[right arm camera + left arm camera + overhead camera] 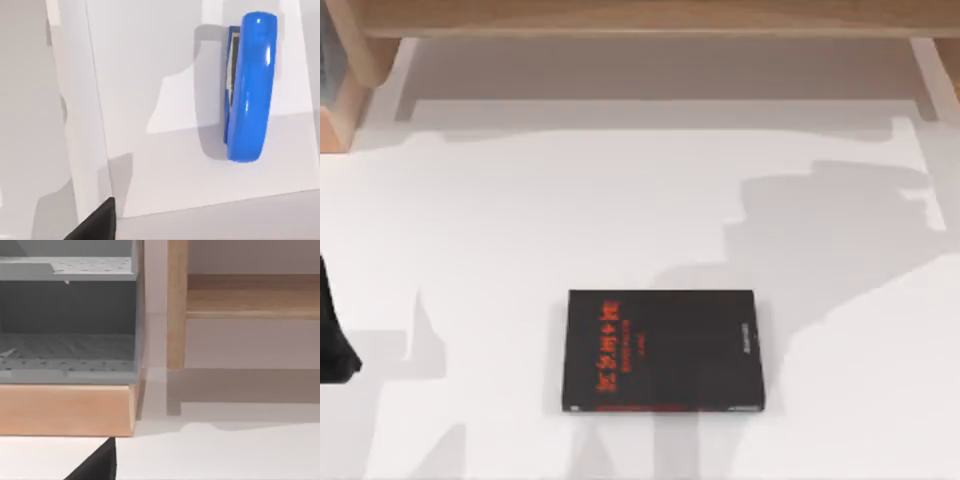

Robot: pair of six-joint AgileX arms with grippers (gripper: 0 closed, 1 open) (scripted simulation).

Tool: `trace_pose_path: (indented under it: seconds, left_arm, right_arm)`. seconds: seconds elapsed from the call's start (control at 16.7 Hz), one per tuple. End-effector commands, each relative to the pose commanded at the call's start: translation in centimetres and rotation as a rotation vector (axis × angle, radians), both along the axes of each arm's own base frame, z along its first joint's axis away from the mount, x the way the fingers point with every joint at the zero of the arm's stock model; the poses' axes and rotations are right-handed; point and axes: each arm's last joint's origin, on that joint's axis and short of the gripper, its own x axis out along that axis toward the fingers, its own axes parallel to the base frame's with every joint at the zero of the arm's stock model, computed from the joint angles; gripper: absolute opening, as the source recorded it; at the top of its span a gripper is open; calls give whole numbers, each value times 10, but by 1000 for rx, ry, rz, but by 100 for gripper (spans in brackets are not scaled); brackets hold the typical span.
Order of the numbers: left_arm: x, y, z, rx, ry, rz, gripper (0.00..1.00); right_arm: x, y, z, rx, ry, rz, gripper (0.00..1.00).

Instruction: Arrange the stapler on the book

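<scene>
The book (662,350) lies flat on the white table (500,230), in the near middle of the top view, its black cover facing up. Red lettering runs along the cover's left part and a red line along its near edge; small pale print sits by the right edge. None of this writing can be read. Nothing rests on the book.

At the table's left edge, level with the book and well apart from it, a dark part of the left arm (334,335) juts into the top view. Whether either claw is spread or pressed together, I cannot tell.

In the right wrist view the stapler (251,87) lies on a white surface, bright blue with rounded ends, a metal strip showing along one side. Nothing touches it.

Farther off, the left wrist view looks at a grey perforated shelf unit (67,320) sitting on a wooden base (65,410); its compartments hold nothing that I can make out. Beside it stands a wooden post (176,305), and a wooden frame (640,15) crosses the far edge of the top view.
</scene>
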Motion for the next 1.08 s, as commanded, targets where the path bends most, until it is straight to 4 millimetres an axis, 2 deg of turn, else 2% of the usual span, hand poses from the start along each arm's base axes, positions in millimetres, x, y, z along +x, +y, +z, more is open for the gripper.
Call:
trace_pose_path:
  seconds: [0.24,0.48,0.66,1.08]
  left_arm:
    - [0,0,0,0,0,0,100]
    - [0,0,0,0,0,0,100]
    - [0,0,0,0,0,0,100]
    - [0,0,0,0,0,0,100]
  right_arm:
    - [44,-38,-54,53,162,-40,100]
    - [66,-50,-91,89,241,-39,100]
    - [73,-49,-99,97,248,-29,100]
    - [73,-50,-100,97,249,-31,100]
